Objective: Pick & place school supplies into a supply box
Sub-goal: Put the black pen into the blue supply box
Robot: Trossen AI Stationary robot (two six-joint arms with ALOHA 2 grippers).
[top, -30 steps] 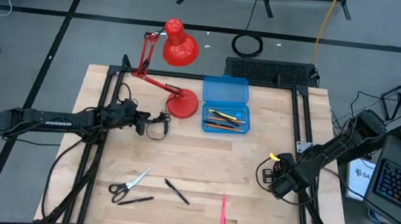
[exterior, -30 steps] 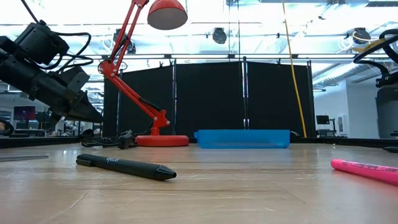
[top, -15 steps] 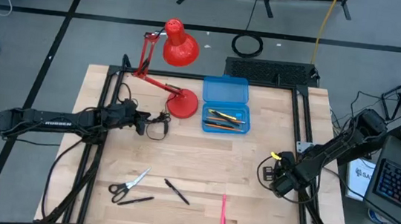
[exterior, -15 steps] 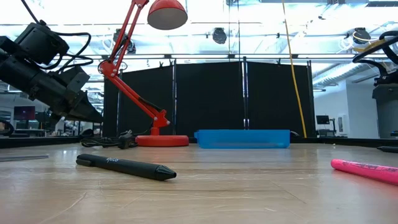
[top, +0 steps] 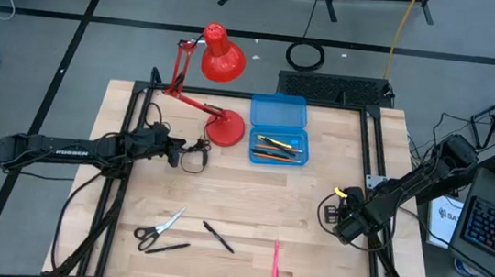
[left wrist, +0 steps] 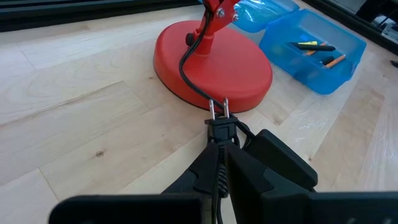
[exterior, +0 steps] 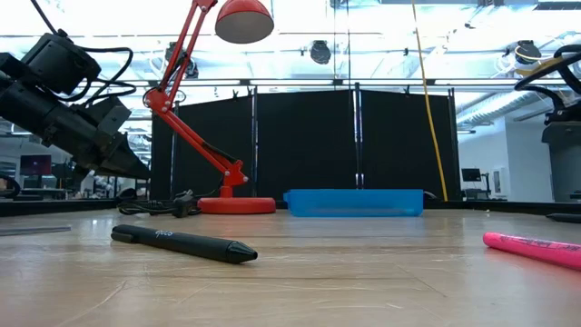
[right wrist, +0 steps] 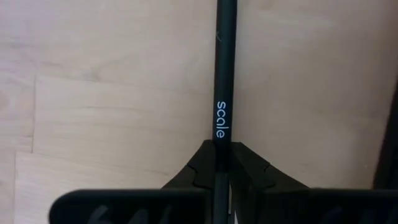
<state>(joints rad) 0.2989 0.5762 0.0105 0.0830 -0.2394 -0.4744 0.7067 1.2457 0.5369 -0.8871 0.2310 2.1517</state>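
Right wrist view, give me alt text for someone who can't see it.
The right hand is shut on a thin black pen printed with the word "scale", held over the light wooden table. The pen runs straight out from between the two dark fingers.

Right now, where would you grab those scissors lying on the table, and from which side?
Probably at the crossing between handles and blades, from straight above. The scissors lie flat on the table, blades closed together; there they look narrowest, so jaws set across them could close.
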